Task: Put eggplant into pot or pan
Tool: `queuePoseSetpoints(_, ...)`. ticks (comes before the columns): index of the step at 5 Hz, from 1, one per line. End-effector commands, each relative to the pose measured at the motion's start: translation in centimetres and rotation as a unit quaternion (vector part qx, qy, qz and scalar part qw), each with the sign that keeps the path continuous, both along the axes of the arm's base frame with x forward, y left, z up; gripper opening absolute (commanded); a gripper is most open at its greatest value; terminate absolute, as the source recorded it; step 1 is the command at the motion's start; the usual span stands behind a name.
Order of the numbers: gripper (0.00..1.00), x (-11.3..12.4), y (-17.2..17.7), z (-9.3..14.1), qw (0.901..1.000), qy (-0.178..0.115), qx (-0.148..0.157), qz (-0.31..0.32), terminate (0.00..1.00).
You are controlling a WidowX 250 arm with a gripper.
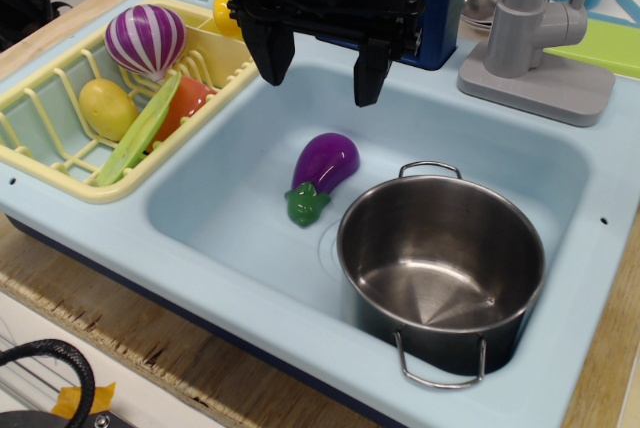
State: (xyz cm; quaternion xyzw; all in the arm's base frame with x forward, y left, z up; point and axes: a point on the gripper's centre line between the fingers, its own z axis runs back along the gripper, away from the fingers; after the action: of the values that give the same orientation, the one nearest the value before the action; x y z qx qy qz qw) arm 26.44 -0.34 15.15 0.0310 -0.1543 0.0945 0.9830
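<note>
Observation.image view, gripper (321,76) spread apart above sink (200,210), eggplant (322,174) laid beside pot (440,273), faucet (535,23) set behind.

Toy kitchen set on a wooden bench, pale blue plastic sink (200,238), grey toy faucet (535,23), yellow dish rack (40,113) of plastic food

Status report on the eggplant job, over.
Tool open, empty, hovering above the sink. Eggplant lying on sink floor, beside the pot. Pot empty, path clear.
</note>
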Motion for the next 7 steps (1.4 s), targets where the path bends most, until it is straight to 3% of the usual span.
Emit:
queuePoseSetpoints(1, 1.00, 0.0, 0.0, 0.0, 1.0000, 0.000, 0.000, 0.000, 0.00)
queuePoseSetpoints(3, 1.00, 0.5, -1.0, -2.3, 0.9970, -0.053, -0.012, 0.056, 0.00)
queuePoseSetpoints(5, 1.00, 1.8, -0.9, -4.2, 0.9965, -0.055, 0.001, 0.062, 0.00)
queuePoseSetpoints(7, 1.00, 1.8, 0.4, -5.8, 0.9964, -0.046, -0.005, 0.071, 0.00)
